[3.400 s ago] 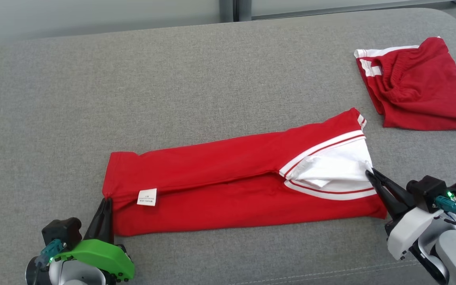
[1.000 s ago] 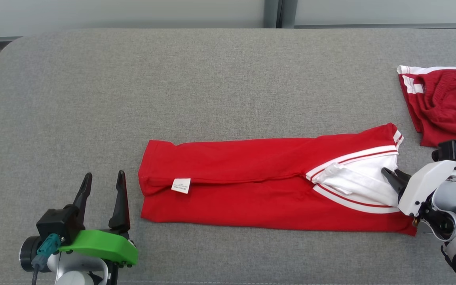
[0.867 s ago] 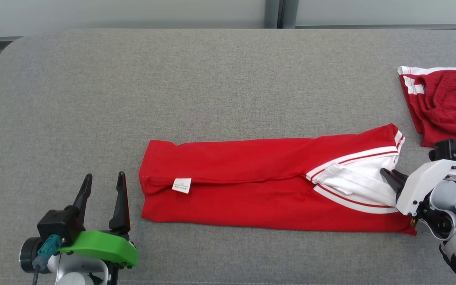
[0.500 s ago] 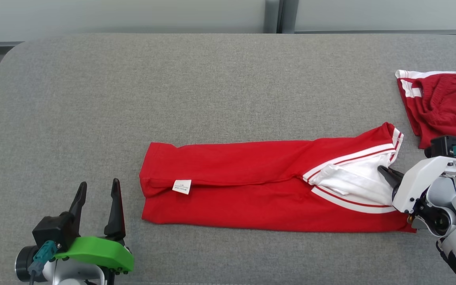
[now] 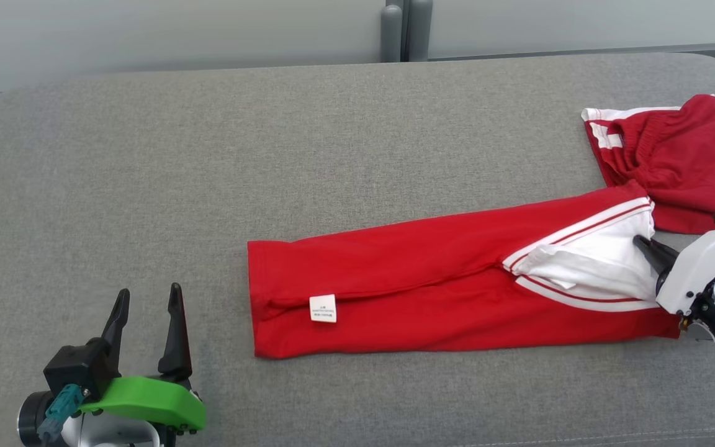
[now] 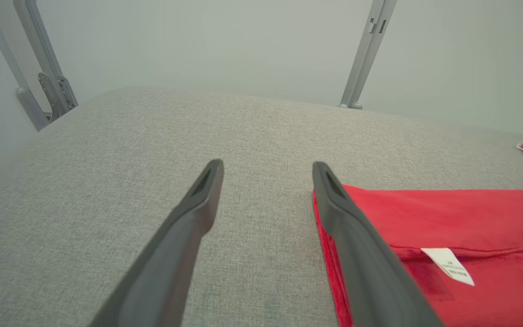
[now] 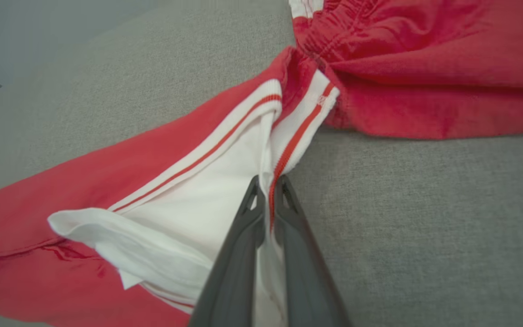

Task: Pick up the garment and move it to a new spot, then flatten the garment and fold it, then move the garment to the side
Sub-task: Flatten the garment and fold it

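Right wrist view: right gripper (image 7: 268, 181) was clamped on the garment (image 7: 84, 190) at its white edge; left gripper (image 6: 266, 170) stood spread, empty.

The garment (image 5: 432, 292) was bright red with a white inside, white bands carrying thin red lines and a white label (image 5: 323, 308), the shorts (image 5: 680, 155) were deeper red with white stripes, and the table (image 5: 208, 174) was flecked grey.

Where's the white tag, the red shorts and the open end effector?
white tag (image 5: 323, 308), head view, its middle
red shorts (image 5: 680, 152), head view, cloth below the waistband
left end effector (image 5: 149, 289), head view, between its fingertips
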Tool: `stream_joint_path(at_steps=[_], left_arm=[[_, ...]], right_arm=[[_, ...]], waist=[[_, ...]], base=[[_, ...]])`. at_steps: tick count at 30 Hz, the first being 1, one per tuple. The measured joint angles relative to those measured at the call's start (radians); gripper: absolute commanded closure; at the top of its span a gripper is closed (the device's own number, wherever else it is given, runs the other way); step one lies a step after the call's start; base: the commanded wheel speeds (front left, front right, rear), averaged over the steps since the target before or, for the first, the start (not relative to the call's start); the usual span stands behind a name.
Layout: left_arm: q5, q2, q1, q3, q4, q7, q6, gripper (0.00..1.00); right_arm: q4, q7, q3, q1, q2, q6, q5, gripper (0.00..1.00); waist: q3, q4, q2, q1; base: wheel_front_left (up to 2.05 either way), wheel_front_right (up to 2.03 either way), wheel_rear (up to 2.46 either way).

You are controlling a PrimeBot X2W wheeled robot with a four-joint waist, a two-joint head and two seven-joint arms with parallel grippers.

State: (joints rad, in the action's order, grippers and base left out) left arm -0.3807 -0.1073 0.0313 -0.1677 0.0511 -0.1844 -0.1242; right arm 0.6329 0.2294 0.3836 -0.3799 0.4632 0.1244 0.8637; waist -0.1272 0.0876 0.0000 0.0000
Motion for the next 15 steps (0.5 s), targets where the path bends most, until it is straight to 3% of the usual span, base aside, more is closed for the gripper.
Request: stream_joint_path(at_steps=[10,15], left_arm=[[0.017,0.005,0.001,-0.002,-0.010,0.008,0.000,0.00],[0.017,0.008,0.003,-0.003,-0.012,0.008,0.000,0.00]], right_arm=[[-0.040,-0.008,-0.021,-0.020,0.076,0.000,0.016,1.00],[-0.097,0.012,-0.008,-0.021,0.065,0.000,0.072,1.00]], waist=[[0.011,-0.035,0.0000,0.0000],[0.014,-0.037,0.0000,0.0000]], base=[[0.00,0.00,0.00],[0.00,0.00,0.00]])
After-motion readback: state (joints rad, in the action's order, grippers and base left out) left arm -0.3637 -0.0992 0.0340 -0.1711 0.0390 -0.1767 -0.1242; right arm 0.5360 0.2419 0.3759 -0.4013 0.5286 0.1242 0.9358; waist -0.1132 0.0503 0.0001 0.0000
